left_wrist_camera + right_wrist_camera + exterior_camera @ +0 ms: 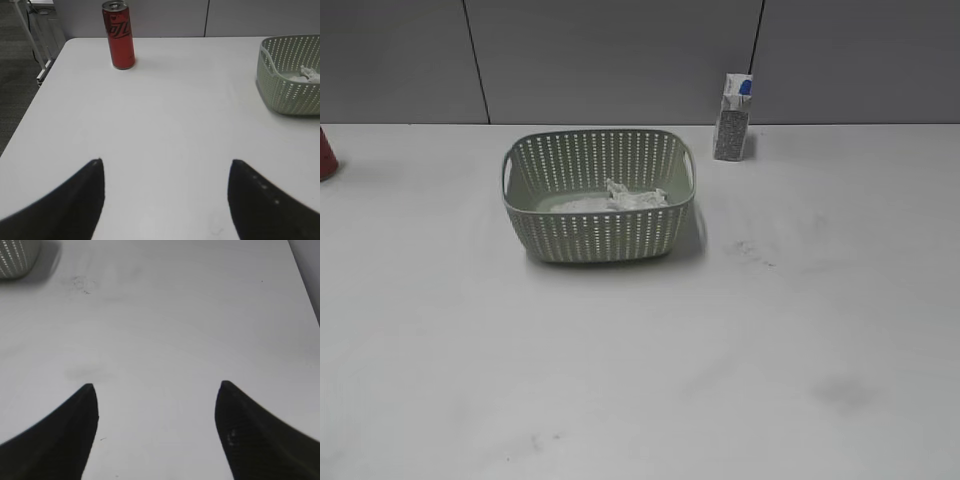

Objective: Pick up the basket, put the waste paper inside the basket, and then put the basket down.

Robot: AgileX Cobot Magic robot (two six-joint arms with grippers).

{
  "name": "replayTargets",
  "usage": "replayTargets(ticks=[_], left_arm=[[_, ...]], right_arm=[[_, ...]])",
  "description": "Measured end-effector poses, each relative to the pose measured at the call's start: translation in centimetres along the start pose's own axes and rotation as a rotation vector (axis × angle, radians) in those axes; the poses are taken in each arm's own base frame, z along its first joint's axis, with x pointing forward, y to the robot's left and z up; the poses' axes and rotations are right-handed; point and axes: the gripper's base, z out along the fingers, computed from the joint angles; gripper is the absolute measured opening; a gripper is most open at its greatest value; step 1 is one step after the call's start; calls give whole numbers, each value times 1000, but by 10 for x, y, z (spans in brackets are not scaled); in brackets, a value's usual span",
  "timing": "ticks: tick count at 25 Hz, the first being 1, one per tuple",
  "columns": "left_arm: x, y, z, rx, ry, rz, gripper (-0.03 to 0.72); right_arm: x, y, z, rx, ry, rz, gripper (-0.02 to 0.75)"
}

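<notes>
The pale sage-green basket (pixel 598 235) stands on the white table at the back middle. Crumpled white waste paper (pixel 625 198) lies inside it. The basket also shows at the right edge of the left wrist view (pixel 287 92), with paper (pixel 310 75) in it, and its corner shows at the top left of the right wrist view (pixel 17 257). My left gripper (pixel 166 162) is open and empty over bare table, far left of the basket. My right gripper (pixel 156 385) is open and empty over bare table, to the basket's right. Neither gripper shows in the exterior view.
A red drink can (pixel 119 35) stands near the table's far left corner; its edge shows in the exterior view (pixel 326 153). An upright white-grey carton (pixel 733 116) with a blue mark stands behind the basket on the right. The table's left edge (pixel 30 110) drops off to the floor.
</notes>
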Motion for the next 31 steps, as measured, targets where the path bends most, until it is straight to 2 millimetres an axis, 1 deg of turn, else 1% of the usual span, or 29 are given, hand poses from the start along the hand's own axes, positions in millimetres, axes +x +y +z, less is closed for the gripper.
replayTargets(ticks=[7, 14, 31], left_arm=[[0, 0, 0, 16, 0, 7, 580], [0, 0, 0, 53, -1, 25, 568], [0, 0, 0, 56, -1, 26, 566]], right_arm=[[6, 2, -13, 10, -101, -4, 581], [6, 2, -14, 10, -105, 5, 581], [6, 2, -14, 6, -106, 10, 581]])
